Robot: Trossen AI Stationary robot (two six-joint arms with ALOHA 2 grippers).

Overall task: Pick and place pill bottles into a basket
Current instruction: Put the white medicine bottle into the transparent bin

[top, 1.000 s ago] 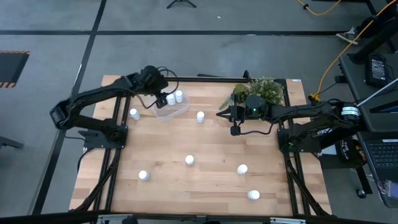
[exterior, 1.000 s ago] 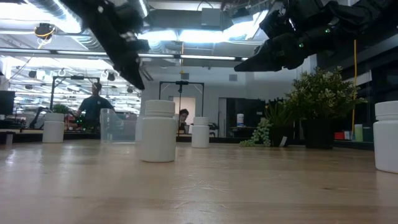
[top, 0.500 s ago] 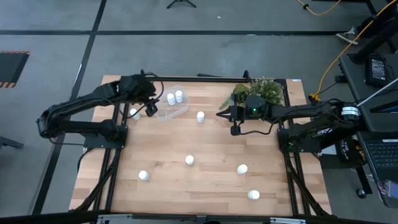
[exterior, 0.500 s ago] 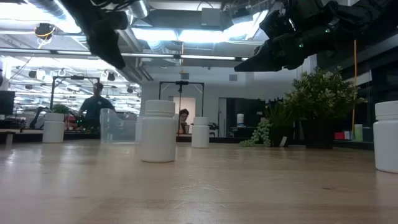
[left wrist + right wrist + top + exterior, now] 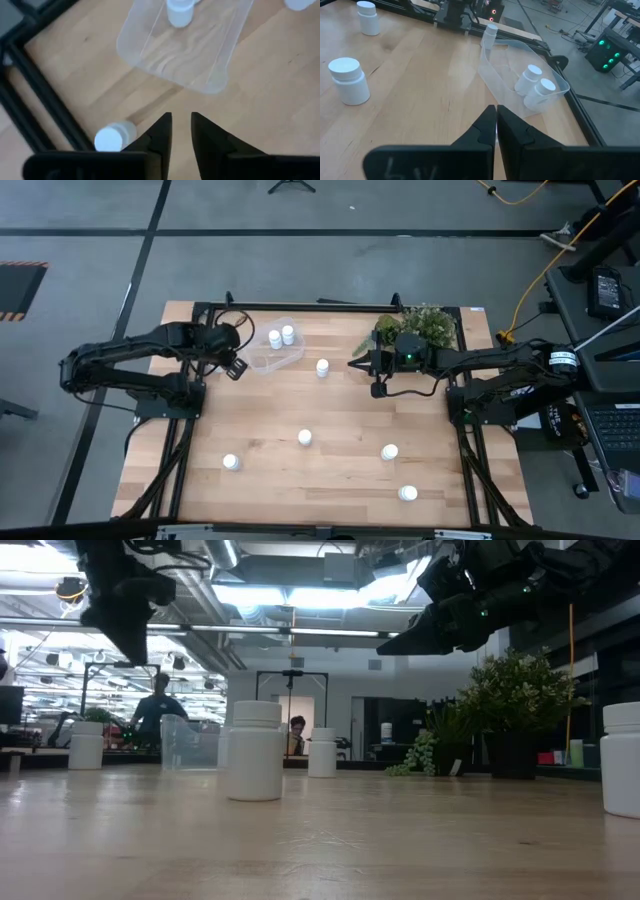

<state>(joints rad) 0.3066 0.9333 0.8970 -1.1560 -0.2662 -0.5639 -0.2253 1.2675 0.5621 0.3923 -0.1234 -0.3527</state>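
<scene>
- Far left of the high view: the left pincer [image 5: 232, 367] hangs over the wooden surface [image 5: 330, 420], just left of the basket. Its wrist view shows the fingers [image 5: 161, 134] with only a narrow gap and nothing between them.
- One pill bottle [image 5: 216, 362] sits right by that pincer near the surface's left rail, mostly hidden under the arm from above.
- The clear basket [image 5: 272, 357] is in the upper left part of the surface, with two pill bottles [image 5: 281, 336] standing inside, side by side at its far end.
- Just right of the basket there's a lone bottle [image 5: 322, 367] on the wood.
- Lower down, four more bottles are spread out: lower left [image 5: 231, 462], middle [image 5: 305, 438], right of middle [image 5: 389, 451] and bottom right [image 5: 407, 493].
- The right pincer [image 5: 353, 364] is up in the air near the upper middle, pointing left toward the basket, fingers pressed together and empty.
- A green plant [image 5: 420, 325] sits at the upper right, behind that arm.
</scene>
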